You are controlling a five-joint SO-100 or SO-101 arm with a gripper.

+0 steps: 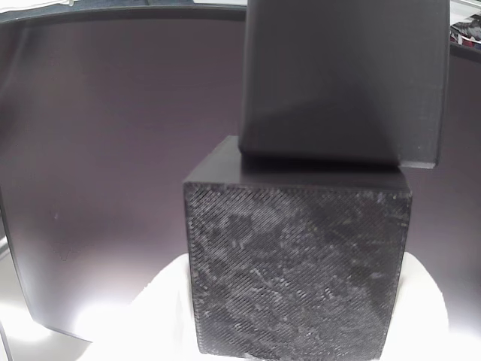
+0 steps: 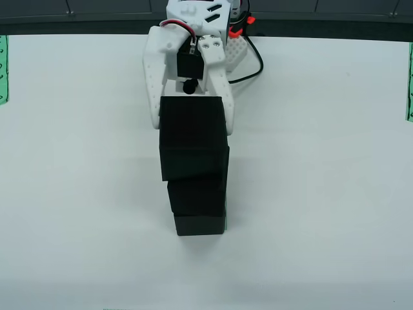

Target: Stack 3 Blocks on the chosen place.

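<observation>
In the view from above, three black blocks stand in one stack on the white table. The top block (image 2: 193, 148) sits slightly askew over the middle block (image 2: 197, 197) and the bottom block (image 2: 200, 225). My white gripper (image 2: 192, 127) reaches in from the far side, its fingers pressed against both sides of the top block. In the close view from the side, a smooth block (image 1: 342, 83) sits under a rough-faced block (image 1: 297, 271), shifted right. The chosen place is hidden under the stack.
Green-striped patches lie at the left edge (image 2: 3, 68) and right edge (image 2: 410, 81) of the table. A black cable (image 2: 253, 64) runs by the arm's base. A large dark panel (image 1: 113, 150) fills the background of the side view.
</observation>
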